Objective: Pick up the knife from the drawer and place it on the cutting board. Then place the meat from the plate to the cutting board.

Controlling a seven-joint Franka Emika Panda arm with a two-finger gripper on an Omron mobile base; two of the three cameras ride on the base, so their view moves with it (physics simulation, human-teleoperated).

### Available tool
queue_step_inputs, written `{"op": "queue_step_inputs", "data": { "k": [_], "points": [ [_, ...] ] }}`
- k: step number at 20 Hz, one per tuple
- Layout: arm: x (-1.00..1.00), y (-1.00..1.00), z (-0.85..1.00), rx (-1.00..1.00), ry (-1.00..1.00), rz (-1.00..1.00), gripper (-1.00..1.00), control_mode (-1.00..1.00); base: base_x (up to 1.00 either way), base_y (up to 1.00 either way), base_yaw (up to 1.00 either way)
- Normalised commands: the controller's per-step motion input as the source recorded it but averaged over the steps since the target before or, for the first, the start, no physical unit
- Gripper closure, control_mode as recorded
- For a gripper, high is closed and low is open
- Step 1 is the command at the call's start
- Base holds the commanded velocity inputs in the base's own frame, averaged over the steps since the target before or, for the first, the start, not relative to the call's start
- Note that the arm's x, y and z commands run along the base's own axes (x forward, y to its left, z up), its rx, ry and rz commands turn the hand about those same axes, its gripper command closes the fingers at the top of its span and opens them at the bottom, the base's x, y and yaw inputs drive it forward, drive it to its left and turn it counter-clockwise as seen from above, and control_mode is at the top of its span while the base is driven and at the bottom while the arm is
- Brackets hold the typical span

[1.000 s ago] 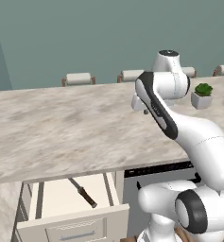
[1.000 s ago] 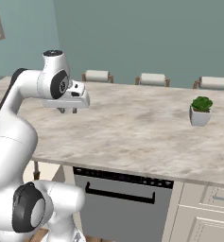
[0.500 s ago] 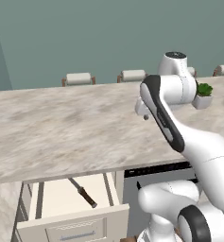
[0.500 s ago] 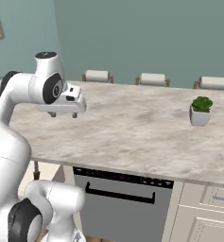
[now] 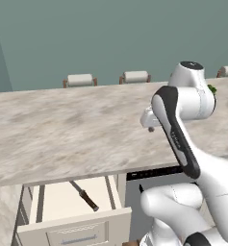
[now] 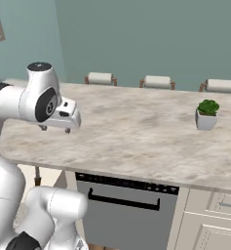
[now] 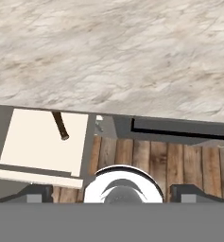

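1. Gripper (image 7: 111, 193) up over the marble counter (image 5: 62, 129); fingertips (image 7: 38, 193) stand at the far edges of the hand view, spread wide, nothing between them.
2. Drawer (image 5: 72, 211) pulled out below the counter edge, at 7 o'clock in the left base view.
3. Knife (image 5: 84, 195) lies flat in the drawer, dark handle toward the drawer front, blade partly under the counter lip. Hand view: handle (image 7: 60, 125) at 9 o'clock.
4. Potted plant (image 6: 206, 114) on the counter, 2 o'clock in the right base view.
5. Dishwasher (image 6: 124, 215) under the counter, 6 o'clock there.
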Motion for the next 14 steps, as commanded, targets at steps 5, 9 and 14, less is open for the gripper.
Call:
{"op": "queue_step_inputs", "data": {
  "k": [5,9,14],
  "points": [
    [-0.32,0.03,-0.13,0.0,0.0,0.0,-1.0,-1.0,0.0,0.0,0.0],
    [-0.25,0.04,-0.13,0.0,0.0,0.0,-1.0,-1.0,0.0,0.0,0.0],
    [-0.32,0.07,-0.07,0.0,0.0,0.0,-1.0,-1.0,0.0,0.0,0.0]
  ]
}}
